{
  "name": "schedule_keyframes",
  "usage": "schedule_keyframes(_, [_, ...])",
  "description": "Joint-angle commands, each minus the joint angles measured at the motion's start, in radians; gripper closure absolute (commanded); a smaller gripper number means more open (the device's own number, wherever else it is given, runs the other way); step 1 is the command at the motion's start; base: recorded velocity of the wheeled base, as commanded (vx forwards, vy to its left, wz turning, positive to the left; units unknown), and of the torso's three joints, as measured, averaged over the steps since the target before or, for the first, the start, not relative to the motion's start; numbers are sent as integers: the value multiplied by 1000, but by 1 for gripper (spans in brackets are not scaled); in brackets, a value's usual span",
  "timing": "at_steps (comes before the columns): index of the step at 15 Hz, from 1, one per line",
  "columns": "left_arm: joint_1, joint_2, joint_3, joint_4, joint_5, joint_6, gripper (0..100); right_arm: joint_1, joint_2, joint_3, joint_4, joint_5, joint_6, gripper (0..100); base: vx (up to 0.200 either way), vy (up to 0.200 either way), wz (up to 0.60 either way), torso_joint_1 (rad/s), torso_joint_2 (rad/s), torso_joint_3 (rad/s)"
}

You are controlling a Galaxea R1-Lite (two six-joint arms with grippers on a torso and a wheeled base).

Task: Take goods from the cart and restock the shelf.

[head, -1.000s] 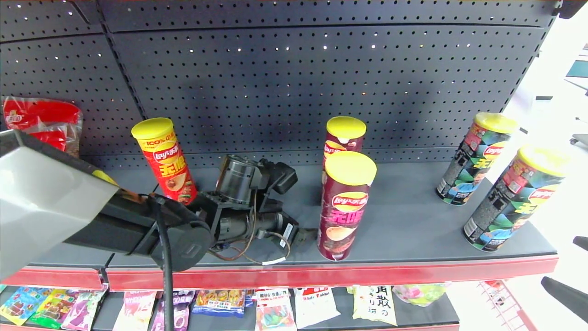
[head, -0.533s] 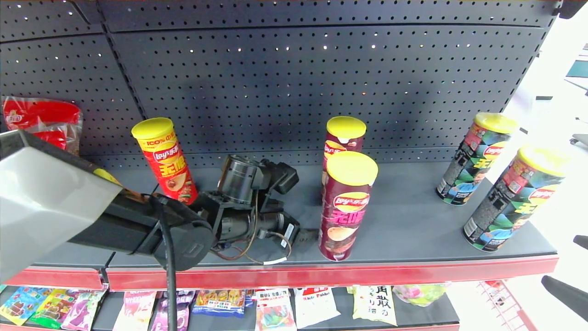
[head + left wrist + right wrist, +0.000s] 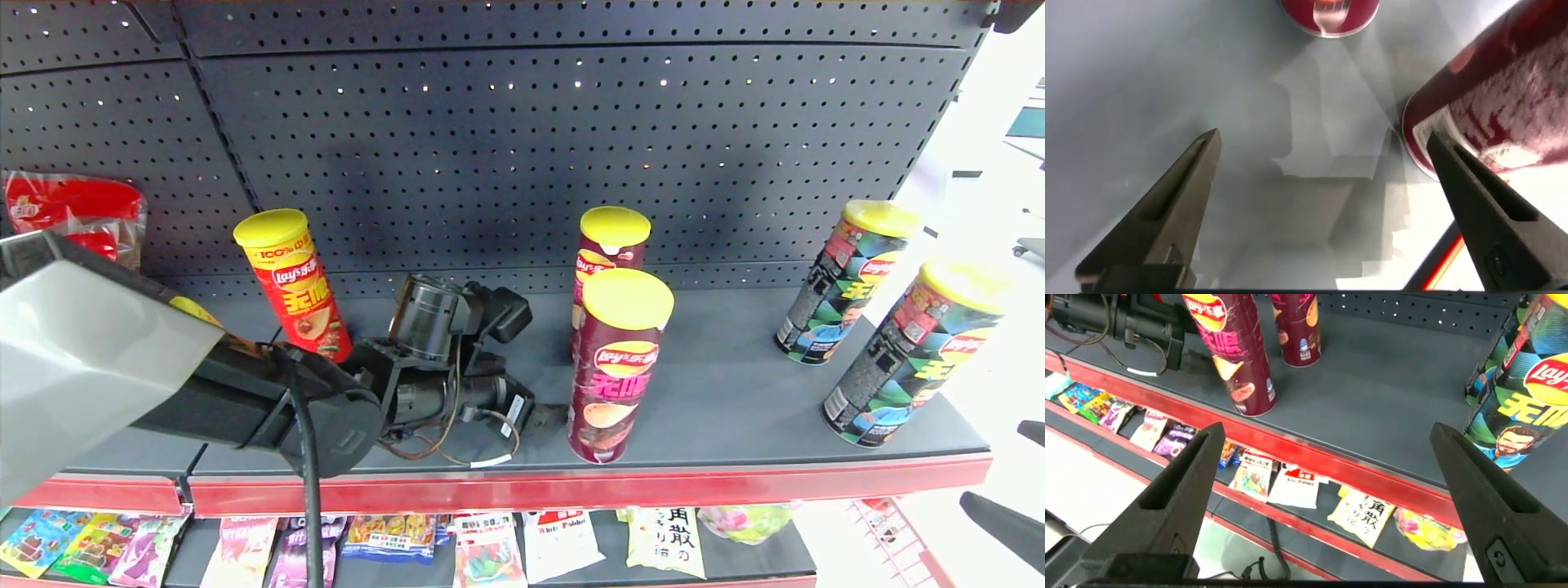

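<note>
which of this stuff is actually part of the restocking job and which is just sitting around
Job in hand:
front maroon can, beside the open left pincer
grey shelf it stands on
open right pincer

Just sitting:
rear maroon can
red can
dark cans
red bag
snack packets on the lower shelf

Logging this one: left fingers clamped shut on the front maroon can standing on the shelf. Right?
No. The left gripper has its fingers open; the front maroon can stands on the shelf beside one finger, unclamped. The left wrist view shows it.
</note>
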Motion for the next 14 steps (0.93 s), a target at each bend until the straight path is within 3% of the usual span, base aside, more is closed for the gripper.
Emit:
schedule_keyframes(1, [7,-16,15,-2,0,-1,0,0,3,2,-1,0,0,0,0,0,0,0,0,0])
schedule_keyframes(3, [61,-180,156,-1,0,-1,0,-1,3,2,-1,-11,-1,0,0,0,0,0,0,0])
schedule_keyframes(6, [83,-511,371,65,8,-1,0,-1,-9,34,-1,-40,-3,0,0,0,0,0,0,0])
schedule_keyframes(8, [95,-757,437,231,19,-6,0,-7,-55,85,1,-74,-9,0,0,0,0,0,0,0])
schedule_keyframes(9, [125,-950,444,415,54,-7,0,-58,-60,68,36,-192,-49,0,0,0,0,0,0,0])
schedule_keyframes(11, [216,-1243,420,716,95,-6,0,-93,-81,57,78,-252,-79,0,0,0,0,0,0,0])
schedule_keyframes(13, [254,-1436,400,908,115,-4,0,-148,-93,60,82,-316,-128,0,0,0,0,0,0,0])
schedule_keyframes(14, [271,-1597,388,1041,161,-4,0,-204,-98,60,87,-321,-161,0,0,0,0,0,0,0])
